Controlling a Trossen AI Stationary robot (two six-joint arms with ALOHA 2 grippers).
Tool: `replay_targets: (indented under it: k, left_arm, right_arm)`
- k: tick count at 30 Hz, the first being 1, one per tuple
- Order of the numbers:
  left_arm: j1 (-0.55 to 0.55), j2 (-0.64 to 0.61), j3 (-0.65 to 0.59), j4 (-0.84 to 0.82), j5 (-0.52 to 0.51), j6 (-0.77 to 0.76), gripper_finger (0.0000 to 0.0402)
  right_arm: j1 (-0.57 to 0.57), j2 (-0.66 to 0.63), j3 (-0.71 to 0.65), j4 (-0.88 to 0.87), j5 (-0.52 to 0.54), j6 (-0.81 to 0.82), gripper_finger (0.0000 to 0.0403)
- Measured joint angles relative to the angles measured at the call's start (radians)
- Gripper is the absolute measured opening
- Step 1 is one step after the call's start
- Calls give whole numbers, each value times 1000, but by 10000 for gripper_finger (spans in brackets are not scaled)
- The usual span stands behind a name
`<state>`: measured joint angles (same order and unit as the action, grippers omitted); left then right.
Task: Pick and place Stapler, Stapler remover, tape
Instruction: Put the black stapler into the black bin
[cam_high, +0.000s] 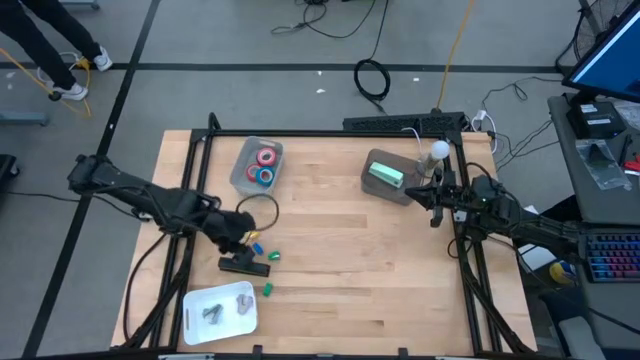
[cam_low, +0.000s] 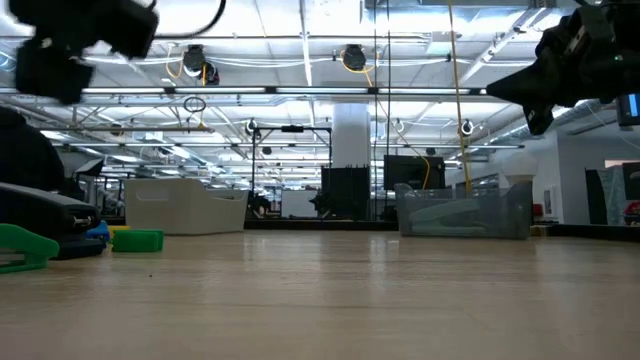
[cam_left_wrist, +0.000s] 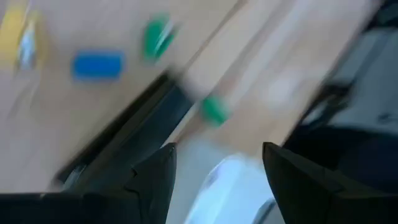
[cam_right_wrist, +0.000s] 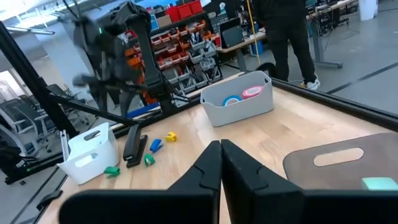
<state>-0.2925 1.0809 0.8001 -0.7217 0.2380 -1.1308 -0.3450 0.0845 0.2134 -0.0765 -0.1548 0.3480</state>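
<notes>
1. High view: a black stapler (cam_high: 244, 264) lies flat on the wooden bench (cam_high: 340, 250), in its near-left part, with its long axis running roughly left to right.
2. The left gripper (cam_high: 243, 232) hangs just above and behind the stapler, jaws spread and holding nothing. Judging from this, the coming move is a short drop forward and down, with the jaws set across the stapler's long axis.
3. The left arm is plainly the nearer one; the right gripper (cam_high: 436, 199) waits well apart at the bench's right edge, jaws clenched on nothing.
4. Small yellow, blue and green bits (cam_high: 262, 250) lie scattered just beside the stapler.
5. A white tray (cam_high: 192, 317) sits near the stapler, toward the front edge.
6. Red and blue tape rolls (cam_high: 264, 165) rest inside a grey bin (cam_high: 243, 172) farther back.
</notes>
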Motion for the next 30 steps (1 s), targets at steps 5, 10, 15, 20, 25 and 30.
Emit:
replay_targets:
  k: [5, 10, 15, 20, 25, 30]
  left_arm:
    - [-11, 40, 0, -150, 41, -4, 241]
    - [-25, 39, 0, -170, 41, 83, 241]
    - [-75, 63, 0, -261, 23, 254, 241]
    - [-116, 106, 0, -353, 22, 353, 241]
    - [-149, 154, 0, -359, -5, 428, 241]
    - [-171, 199, 1, -359, -30, 479, 241]
  right_arm:
    - [0, 0, 0, 20, 1, 4, 0]
    - [0, 0, 0, 43, 1, 4, 0]
    - [0, 0, 0, 43, -1, 11, 0]
    - [0, 0, 0, 43, -1, 10, 0]
    - [0, 0, 0, 43, -1, 11, 0]
    - [0, 0, 0, 43, 1, 11, 0]
